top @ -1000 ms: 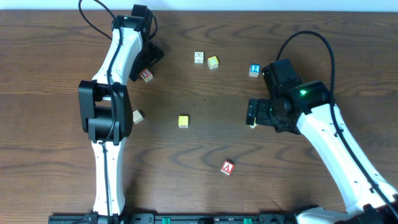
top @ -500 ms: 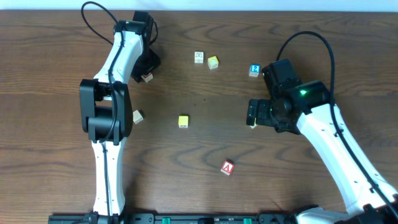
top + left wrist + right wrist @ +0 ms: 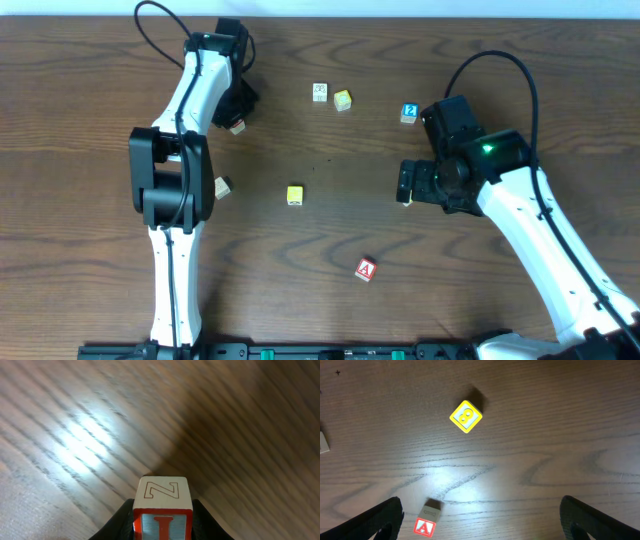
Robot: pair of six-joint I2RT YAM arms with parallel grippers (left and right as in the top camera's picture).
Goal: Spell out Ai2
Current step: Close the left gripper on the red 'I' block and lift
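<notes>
Cubes like these look light, rigid and smooth, so we squeeze flat opposite faces. Our left gripper [image 3: 162,529] pinches the I cube [image 3: 162,508] at ten o'clock, having closed over it within the last second. The A cube [image 3: 366,269] sits at five and the 2 cube [image 3: 409,112] at two. Our right gripper [image 3: 482,522] hangs spread and empty.

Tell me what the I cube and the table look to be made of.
I cube: probably painted wood; pale matte top face with an outlined Z, red border round the I, crisp square edges. Plastic can't be ruled out.
Table: wood or wood-look laminate; dark brown streaked grain, and a bright glare patch suggests a smooth, semi-gloss finish.
</notes>
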